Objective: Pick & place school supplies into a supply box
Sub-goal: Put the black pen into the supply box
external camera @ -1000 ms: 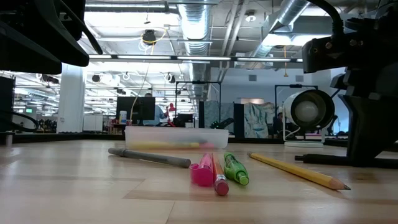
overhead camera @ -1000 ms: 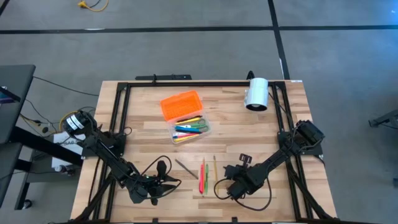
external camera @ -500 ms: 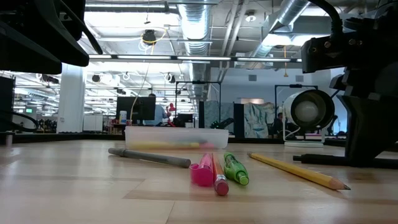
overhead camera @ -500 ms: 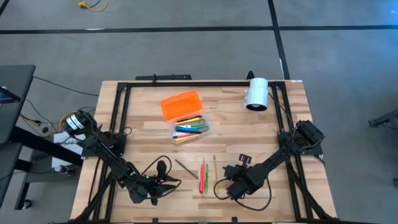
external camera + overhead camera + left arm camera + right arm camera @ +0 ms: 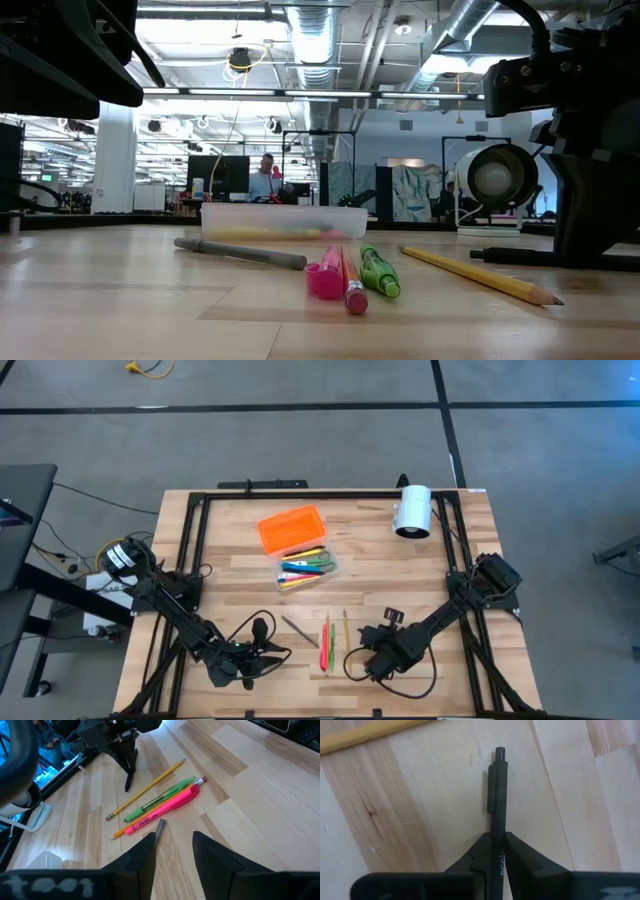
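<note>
My right gripper is low over the table near its front edge, right of the middle, and its two fingers stand close together with a black pen between them. In the right wrist view the pen's long axis runs straight out from the gripper, in line with the arm, with the clip end away from me. The fingers touch the pen or nearly touch it, but I cannot tell if they really clamp it or have just let it loose; the pen lies flat on the wood.

My left gripper waits at the front-left part of the table, fingers apart and holding nothing. Just ahead of it lie a grey pen, a pink pen, a green pen and a yellow pencil, the grey one at a slant and the others roughly parallel, pointing from the front edge toward the back.

The supply box is toward the back, left of the middle, with its orange lid beside it and some supplies already inside. From the right gripper the box lies away from the front edge and to the left, so I judge the pen must be turned to match the box's long side.
</note>
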